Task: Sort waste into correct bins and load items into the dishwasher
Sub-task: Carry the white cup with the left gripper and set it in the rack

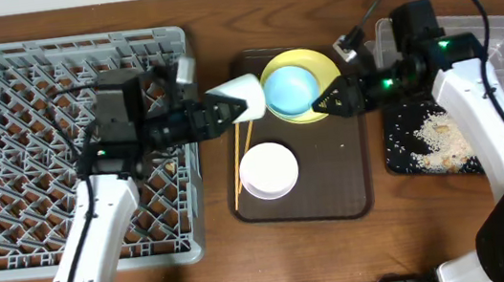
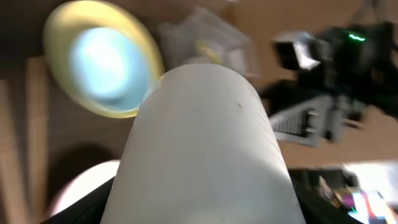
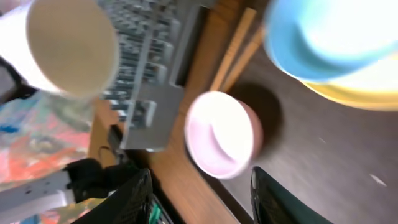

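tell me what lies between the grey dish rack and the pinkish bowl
The chopsticks lie there, along the left side of the brown tray, close by the bowl and apart from the rack. The overhead view shows it.

Fingers (image 3: pixel 134 200) apart, empty; pink bowl (image 3: pixel 221 134) near chopsticks (image 3: pixel 231 53).

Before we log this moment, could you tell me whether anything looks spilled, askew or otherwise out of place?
Rice scraps lie strewn unevenly across the black tray, heaped to one side with stray grains. The white cup is on its side in mid-air, gripped by the left gripper. Otherwise nothing stands out.
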### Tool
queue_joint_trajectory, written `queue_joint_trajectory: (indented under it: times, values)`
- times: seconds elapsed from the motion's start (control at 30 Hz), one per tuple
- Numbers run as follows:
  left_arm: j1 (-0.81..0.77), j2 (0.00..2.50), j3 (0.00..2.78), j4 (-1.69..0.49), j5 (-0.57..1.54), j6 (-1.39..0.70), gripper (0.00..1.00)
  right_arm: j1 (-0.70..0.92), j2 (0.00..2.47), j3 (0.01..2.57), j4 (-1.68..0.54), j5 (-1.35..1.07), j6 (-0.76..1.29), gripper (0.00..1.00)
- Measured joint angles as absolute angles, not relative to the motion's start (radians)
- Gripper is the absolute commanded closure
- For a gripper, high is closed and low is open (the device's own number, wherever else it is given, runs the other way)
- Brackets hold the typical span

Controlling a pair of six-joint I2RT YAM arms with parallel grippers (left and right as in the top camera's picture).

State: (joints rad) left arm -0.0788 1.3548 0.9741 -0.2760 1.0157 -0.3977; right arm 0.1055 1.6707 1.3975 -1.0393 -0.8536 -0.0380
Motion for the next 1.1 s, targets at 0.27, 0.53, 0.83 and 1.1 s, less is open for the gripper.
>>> queue_joint_trajectory:
  times: [0.27,0.53,0.83,1.1]
  values:
    - [0.034,1.295,0.984,-0.589,0.772,-0.255,0.94,0.094,1.671,1.398,-1.162,-0.627,-0.061,0.51]
    - [0.164,1.217,1.047,-0.796,0.455,-0.160,0.94,0.121,1.671,1.398,-1.222,-0.395,-0.068,0.50]
    - [0.253,1.209,1.049,-0.809,0.193,-0.160,0.94,0.121,1.671,1.398,-1.223,-0.353,-0.070,0.50]
    - [0.255,1.255,1.050,-0.717,0.139,-0.176,0.94,0.158,1.671,1.398,-1.222,-0.341,-0.070,0.50]
